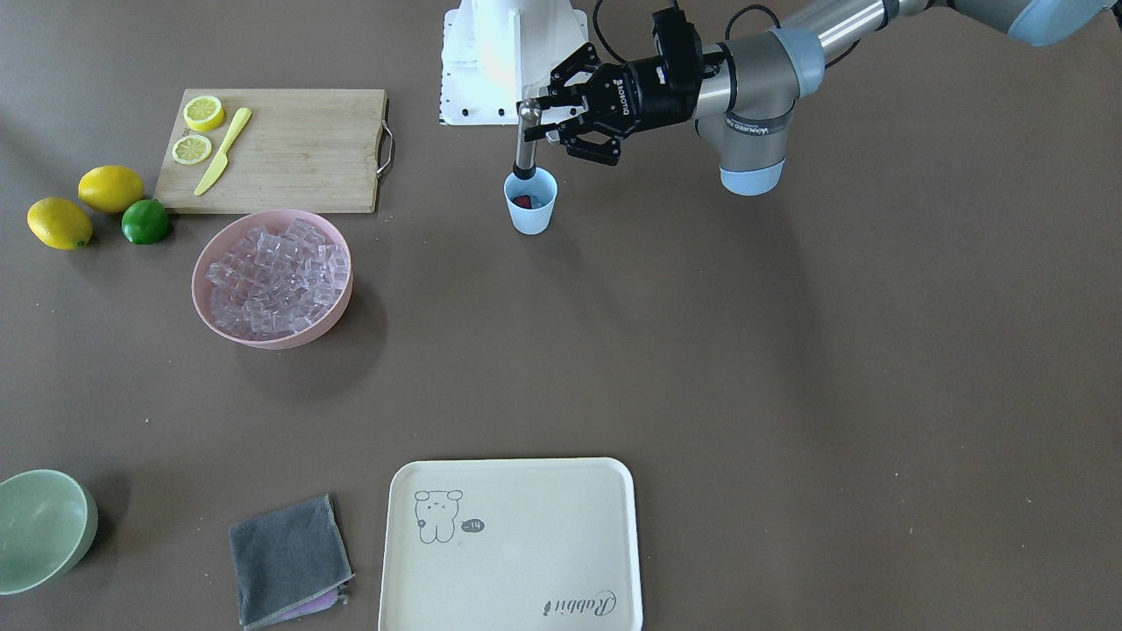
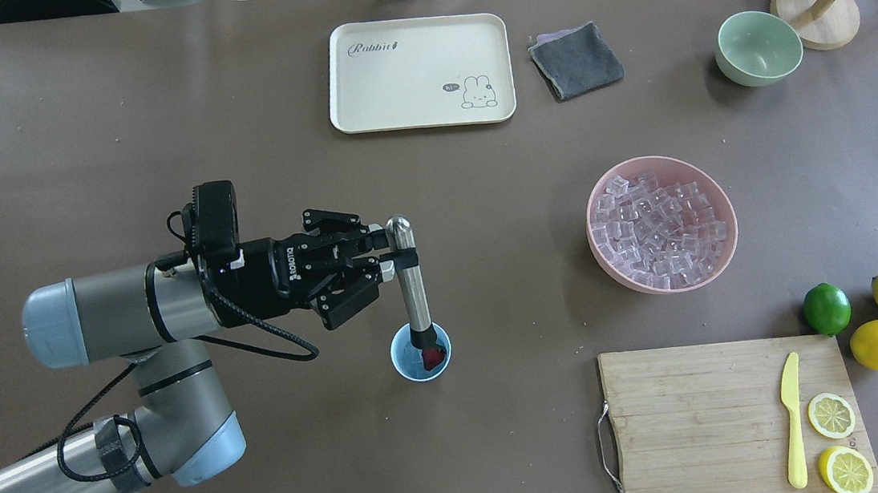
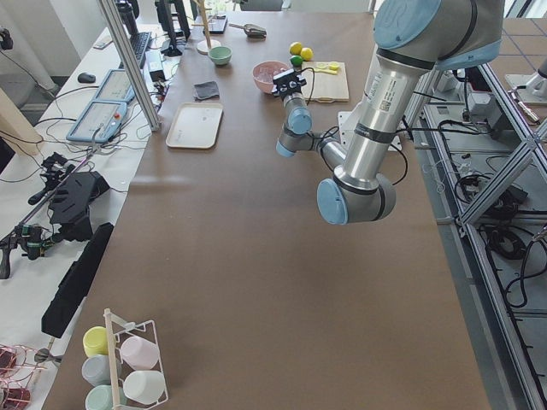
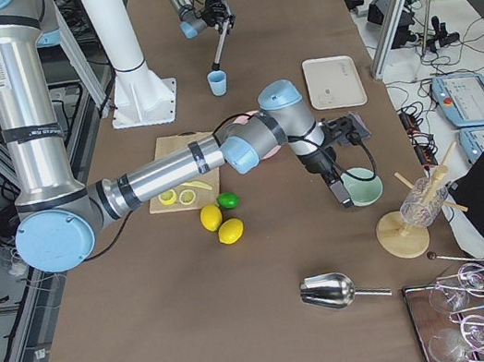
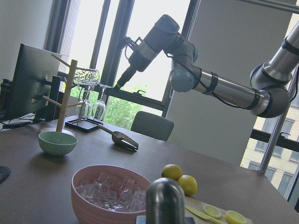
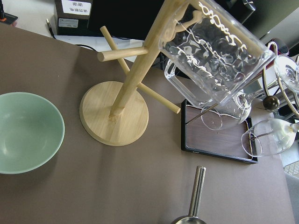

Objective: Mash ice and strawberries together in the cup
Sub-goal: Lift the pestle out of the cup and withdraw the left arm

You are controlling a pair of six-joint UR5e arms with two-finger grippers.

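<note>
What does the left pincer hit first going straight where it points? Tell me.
Beyond the metal muddler it grips, the left pincer points at the pink bowl of ice. That looks like the first thing in line, though the pincer may ride high enough to clear the rim.

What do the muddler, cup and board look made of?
The muddler looks like brushed steel: silvery sheen, dark tip. The cup seems matte plastic, uniformly light blue. The board is wood or bamboo: pale strips with grain.

Silver tubes (image 2: 3, 491), pale blue joint caps (image 2: 44, 325), black left pincer (image 2: 388, 258), white lettering (image 2: 289, 266), looped black cable (image 2: 258, 332).
</note>
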